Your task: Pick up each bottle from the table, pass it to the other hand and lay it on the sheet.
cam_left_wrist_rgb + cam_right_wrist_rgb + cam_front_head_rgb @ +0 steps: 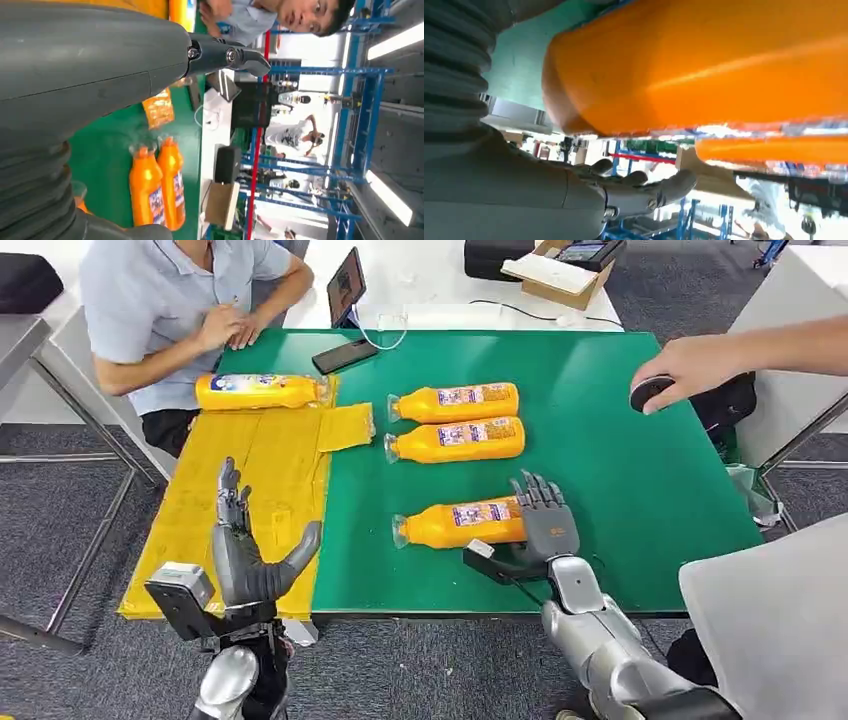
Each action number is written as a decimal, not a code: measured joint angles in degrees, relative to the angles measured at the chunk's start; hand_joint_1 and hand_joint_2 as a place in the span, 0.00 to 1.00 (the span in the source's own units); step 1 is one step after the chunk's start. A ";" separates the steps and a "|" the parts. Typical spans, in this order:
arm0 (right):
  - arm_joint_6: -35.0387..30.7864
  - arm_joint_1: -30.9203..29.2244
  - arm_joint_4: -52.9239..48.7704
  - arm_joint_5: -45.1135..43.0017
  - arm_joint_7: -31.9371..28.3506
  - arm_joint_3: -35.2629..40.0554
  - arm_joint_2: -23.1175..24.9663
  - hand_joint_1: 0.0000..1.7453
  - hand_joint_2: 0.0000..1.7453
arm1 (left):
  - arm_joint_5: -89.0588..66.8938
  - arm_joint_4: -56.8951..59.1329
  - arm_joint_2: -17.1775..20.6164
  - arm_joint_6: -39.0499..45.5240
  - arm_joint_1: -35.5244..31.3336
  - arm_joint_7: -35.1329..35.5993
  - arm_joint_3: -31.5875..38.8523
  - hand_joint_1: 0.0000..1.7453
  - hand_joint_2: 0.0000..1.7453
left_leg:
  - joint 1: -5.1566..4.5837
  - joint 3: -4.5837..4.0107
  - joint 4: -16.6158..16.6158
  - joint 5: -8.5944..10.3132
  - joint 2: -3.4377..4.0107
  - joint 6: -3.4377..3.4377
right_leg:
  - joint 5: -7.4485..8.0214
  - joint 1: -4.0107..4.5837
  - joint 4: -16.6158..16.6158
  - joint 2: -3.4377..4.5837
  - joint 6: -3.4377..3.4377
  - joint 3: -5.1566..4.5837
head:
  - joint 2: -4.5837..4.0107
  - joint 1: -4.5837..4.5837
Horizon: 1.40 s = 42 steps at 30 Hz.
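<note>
So one bottle is already lying on the yellow sheet at about 11 o'clock, three left on the green surface. The nearest bottle has the right hand at its base, fingers spread, not gripping yet I think. The left hand waits released over the sheet.
</note>
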 measured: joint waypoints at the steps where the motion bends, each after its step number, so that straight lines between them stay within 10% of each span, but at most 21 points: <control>1: 1.18 -0.34 0.26 -0.02 0.15 0.22 0.11 1.00 1.00 | 0.04 0.15 -0.02 -0.04 -0.17 0.09 -0.15 0.00 1.00 | 0.00 0.03 0.00 0.00 0.02 0.00 | 0.00 0.00 0.00 0.00 0.00 0.01 | 0.00 0.00; 23: 14.10 -3.44 2.40 -2.26 -0.82 1.25 0.52 1.00 1.00 | 0.48 1.88 0.00 -0.68 -1.88 0.52 -1.55 0.00 1.00 | 0.00 0.55 0.00 -0.03 0.00 0.00 | -0.01 0.00 -0.03 0.01 -0.01 0.49 | 0.00 0.00; 34: 6.51 2.51 -1.38 -37.06 -25.80 -9.49 6.49 1.00 1.00 | 4.63 4.39 -0.81 1.36 2.30 1.70 -1.53 0.00 1.00 | 0.05 0.36 -0.03 -0.05 0.16 -0.02 | -0.01 0.05 0.00 0.19 -0.02 0.31 | 0.00 -0.02; 42: 7.71 9.77 -14.09 -59.63 -28.68 -8.47 10.31 1.00 1.00 | 8.34 5.81 -0.20 4.34 5.11 -1.58 -1.20 0.00 1.00 | 0.03 0.05 -0.03 -0.05 -0.01 -0.02 | -0.05 0.01 0.00 0.14 -0.02 0.10 | 0.00 0.00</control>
